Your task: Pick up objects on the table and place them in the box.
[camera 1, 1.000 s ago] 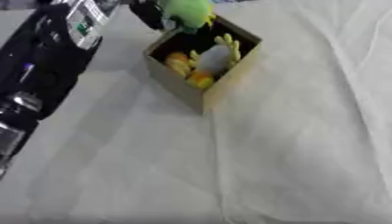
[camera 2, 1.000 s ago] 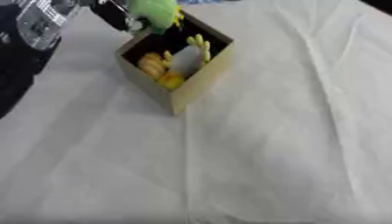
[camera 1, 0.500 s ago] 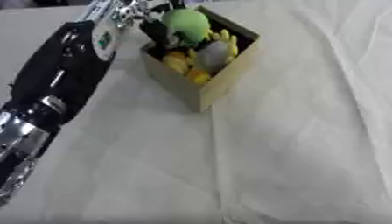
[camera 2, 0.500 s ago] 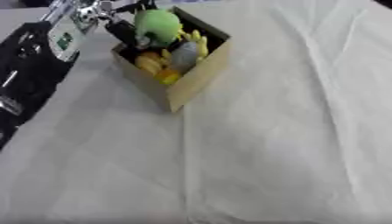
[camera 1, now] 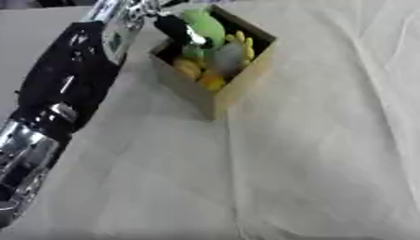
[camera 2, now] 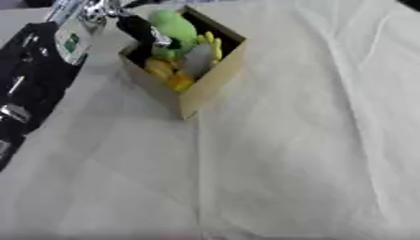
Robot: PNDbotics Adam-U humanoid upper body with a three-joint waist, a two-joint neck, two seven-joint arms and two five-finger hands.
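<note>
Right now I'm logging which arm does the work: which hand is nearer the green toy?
Left. The left hand is right at the green toy, over the box, fingers against it. The right hand shows in neither view.

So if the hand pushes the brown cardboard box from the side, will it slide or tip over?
The brown cardboard box will probably slide: it looks low and wide, with a flat base on the white cloth. Its load looks light: the green soft toy resting by the left hand over yellow pieces. The cloth may wrinkle and drag.
</note>
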